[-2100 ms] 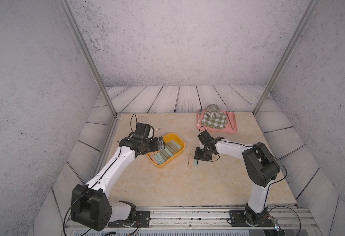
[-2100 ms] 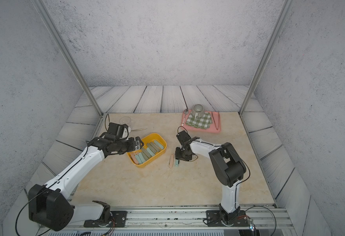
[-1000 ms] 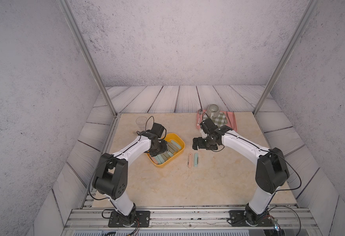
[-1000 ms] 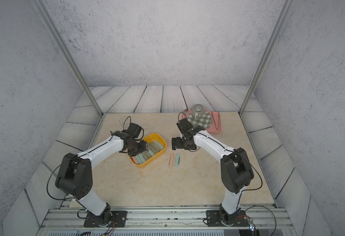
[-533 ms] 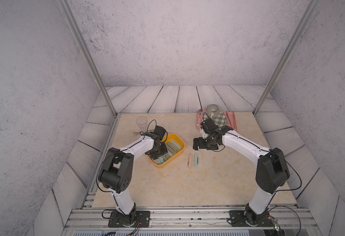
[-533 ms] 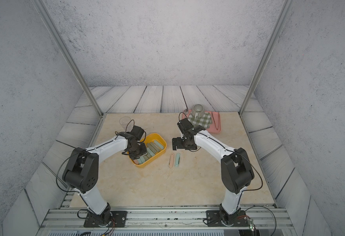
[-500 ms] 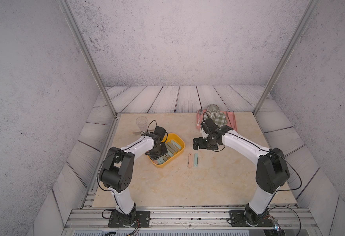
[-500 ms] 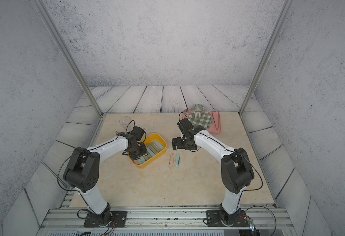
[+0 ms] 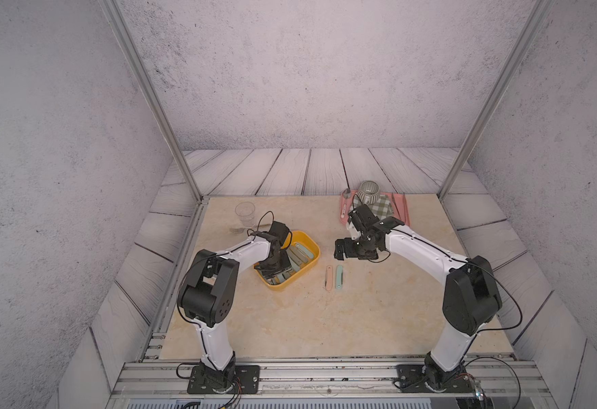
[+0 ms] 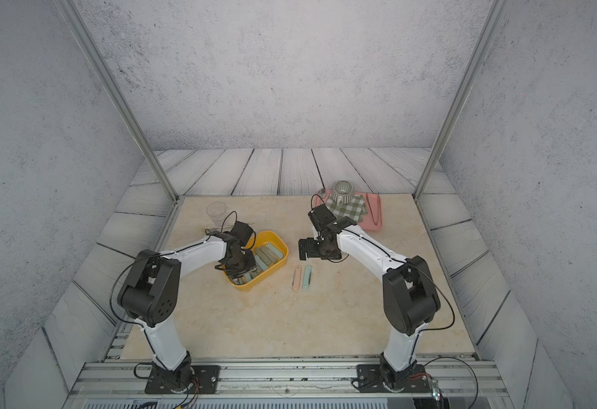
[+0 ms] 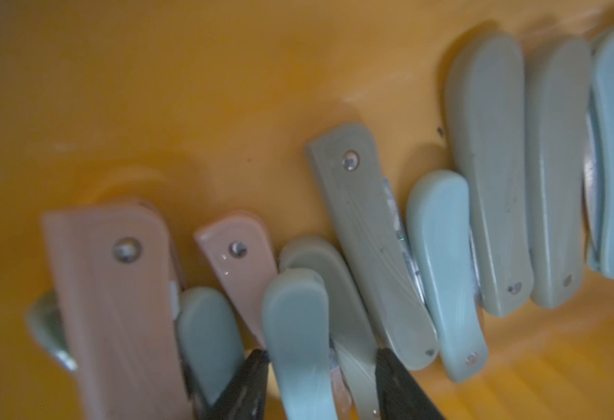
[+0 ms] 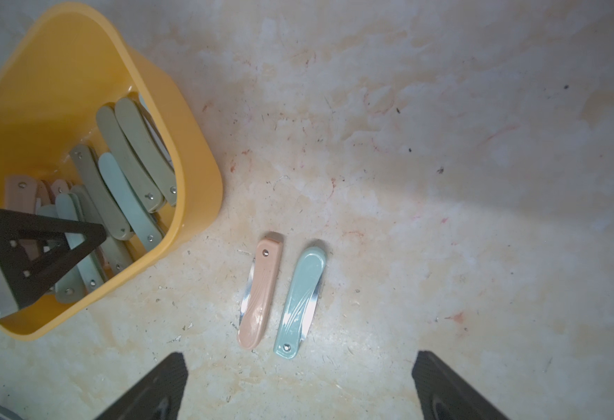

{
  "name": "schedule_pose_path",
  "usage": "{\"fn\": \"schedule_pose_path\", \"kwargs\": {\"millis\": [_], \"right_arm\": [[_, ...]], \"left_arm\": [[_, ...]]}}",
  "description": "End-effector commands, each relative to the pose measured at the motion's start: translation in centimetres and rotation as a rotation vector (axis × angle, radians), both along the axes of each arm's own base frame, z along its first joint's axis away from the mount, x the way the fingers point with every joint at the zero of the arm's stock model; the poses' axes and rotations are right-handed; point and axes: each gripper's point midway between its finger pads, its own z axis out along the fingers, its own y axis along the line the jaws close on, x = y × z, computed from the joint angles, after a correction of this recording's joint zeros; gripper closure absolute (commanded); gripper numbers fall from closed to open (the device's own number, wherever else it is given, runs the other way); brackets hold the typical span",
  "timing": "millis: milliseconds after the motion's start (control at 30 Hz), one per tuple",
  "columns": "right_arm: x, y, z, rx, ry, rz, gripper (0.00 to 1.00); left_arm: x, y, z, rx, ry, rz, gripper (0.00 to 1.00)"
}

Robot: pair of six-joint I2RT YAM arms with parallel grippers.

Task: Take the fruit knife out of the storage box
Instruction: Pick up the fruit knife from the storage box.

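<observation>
Two folded fruit knives [image 11: 294, 320], pale-blue and grey-green, being closed on by left gripper [image 11: 320, 352] inside yellow-orange plastic storage box [image 12: 192, 189]; lift next.

Top views, station: high over the near edge of the worktop [image 9: 290, 318], far off, the whole worktop in frame.
Top views, facing: forward and steeply down, across to the back wall [image 9: 307, 88].
Top views, overlap: nearly the entire scene, shifted slightly sideways.
Left wrist view: very close, looking into the storage box [image 11: 189, 72] onto the folded fruit knives [image 11: 371, 236]; left pincer [image 11: 321, 360] tips at frame edge.
Right wrist view: higher, straight down on the worktop; right pincer [image 12: 300, 363] tips at frame edge.
Shared by all four: storage box and its knives.
Shared by right wrist and top views: pink knife [image 12: 260, 291], teal knife [image 12: 300, 302].
</observation>
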Motion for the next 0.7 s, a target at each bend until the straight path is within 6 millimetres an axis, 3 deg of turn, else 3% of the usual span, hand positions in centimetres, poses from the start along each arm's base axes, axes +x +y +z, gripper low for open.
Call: {"fn": "schedule_pose_path", "kwargs": {"millis": [0, 67, 167, 233, 567, 667], "right_arm": [[-0.4, -0.1, 0.5, 0.014, -0.002, 0.011, 0.01], [-0.3, -0.1, 0.6, 0.016, -0.006, 0.01, 0.01], [-0.3, 0.0, 0.7, 0.019, -0.009, 0.011, 0.01], [-0.1, 0.1, 0.8, 0.024, -0.008, 0.012, 0.01], [0.0, 0.6, 0.5, 0.033, 0.008, 0.02, 0.01], [0.1, 0.7, 0.6, 0.035, 0.005, 0.021, 0.01]], "left_arm": [[-0.7, 1.2, -1.4, 0.07, 0.034, -0.001, 0.48], [-0.5, 1.2, -1.2, 0.067, 0.024, -0.007, 0.52], [-0.2, 1.0, -0.5, 0.06, 0.0, -0.013, 0.77], [0.0, 1.0, 0.0, 0.062, -0.012, -0.017, 0.85], [0.2, 0.8, 0.6, 0.058, -0.02, -0.037, 0.85], [0.5, 0.7, 1.6, 0.051, -0.045, -0.048, 0.86]]}}
